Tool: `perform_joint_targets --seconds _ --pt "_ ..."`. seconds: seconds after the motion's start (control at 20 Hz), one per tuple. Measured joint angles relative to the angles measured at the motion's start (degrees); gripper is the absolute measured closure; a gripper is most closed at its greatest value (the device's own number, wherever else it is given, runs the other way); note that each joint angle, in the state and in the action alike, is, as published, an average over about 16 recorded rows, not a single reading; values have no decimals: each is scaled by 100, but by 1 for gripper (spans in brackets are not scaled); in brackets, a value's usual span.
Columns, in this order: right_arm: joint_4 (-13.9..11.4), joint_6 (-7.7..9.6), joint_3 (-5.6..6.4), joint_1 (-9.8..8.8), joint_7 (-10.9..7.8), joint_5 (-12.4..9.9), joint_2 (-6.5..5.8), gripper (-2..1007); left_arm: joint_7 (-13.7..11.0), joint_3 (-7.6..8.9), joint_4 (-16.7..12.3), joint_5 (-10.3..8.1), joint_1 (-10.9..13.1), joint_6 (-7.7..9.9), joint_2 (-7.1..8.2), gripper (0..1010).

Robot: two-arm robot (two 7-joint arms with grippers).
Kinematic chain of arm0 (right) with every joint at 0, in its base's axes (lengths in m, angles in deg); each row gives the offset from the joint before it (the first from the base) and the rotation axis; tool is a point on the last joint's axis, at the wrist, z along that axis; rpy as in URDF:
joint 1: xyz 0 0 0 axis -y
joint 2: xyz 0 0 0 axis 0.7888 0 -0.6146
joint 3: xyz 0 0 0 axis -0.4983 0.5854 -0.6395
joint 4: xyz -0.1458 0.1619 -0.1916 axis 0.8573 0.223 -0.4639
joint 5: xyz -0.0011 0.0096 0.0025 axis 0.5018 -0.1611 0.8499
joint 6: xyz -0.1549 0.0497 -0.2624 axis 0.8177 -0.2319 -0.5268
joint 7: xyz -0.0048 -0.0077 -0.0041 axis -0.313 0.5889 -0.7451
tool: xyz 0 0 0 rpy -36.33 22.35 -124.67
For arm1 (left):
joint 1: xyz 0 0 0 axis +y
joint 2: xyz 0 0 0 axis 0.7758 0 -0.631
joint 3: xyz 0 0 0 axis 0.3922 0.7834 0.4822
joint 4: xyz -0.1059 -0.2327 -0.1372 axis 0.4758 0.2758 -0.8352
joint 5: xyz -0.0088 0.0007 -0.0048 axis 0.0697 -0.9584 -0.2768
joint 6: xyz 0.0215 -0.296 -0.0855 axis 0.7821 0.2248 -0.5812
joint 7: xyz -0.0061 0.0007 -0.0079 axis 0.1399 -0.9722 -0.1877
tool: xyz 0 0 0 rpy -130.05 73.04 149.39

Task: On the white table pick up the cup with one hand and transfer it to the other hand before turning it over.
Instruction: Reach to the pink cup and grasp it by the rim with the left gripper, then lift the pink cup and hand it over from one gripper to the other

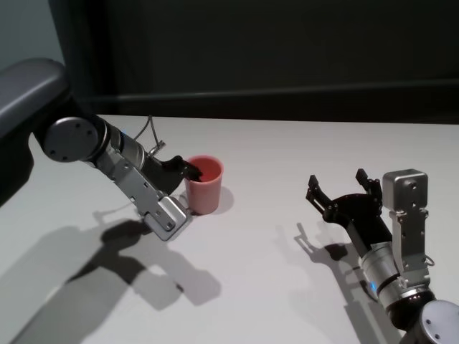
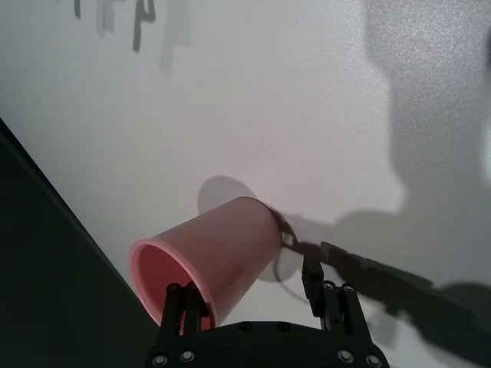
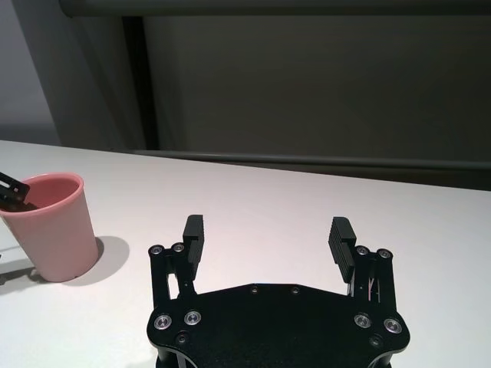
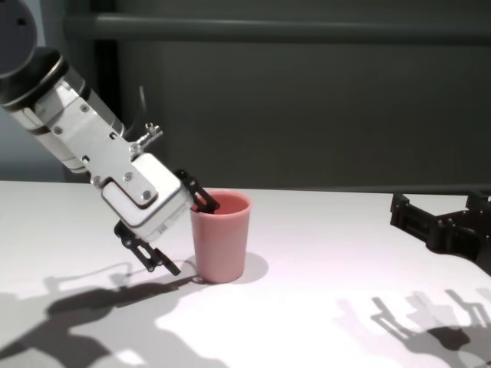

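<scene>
Cup [image 1: 204,184] (no label), left gripper [image 1: 179,188] closing on it

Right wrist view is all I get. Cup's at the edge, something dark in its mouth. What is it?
Observer: A finger of the left gripper. It dips inside the cup; the other finger is outside the wall, down near the base.
Operator: Lifted yet?
Observer: No. In the chest view the cup's base sits on the white table, upright, shadow right beside it.
Operator: Where's my right gripper relative to it?
Observer: The head view shows the right gripper open, well off to the cup's right and nearer the robot, with bare table between them.
</scene>
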Motion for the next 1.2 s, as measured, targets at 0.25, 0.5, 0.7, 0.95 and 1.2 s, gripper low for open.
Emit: perform_joint_targets --seconds 0.25,0.5,0.7,0.95,1.2 --pt "0 0 0 0 0 0 0 3 -95 -61 17 -134 -18 -1 9 390" --pt "0 0 0 0 0 0 0 3 -104 -107 17 -238 -31 -8 26 567" --pt "0 0 0 0 0 0 0 3 -65 -99 23 -361 -35 -4 42 712" --pt "0 0 0 0 0 0 0 3 21 -24 44 -613 -13 9 74 853" --pt "0 0 0 0 0 0 0 3 133 139 45 -1037 80 53 142 944"
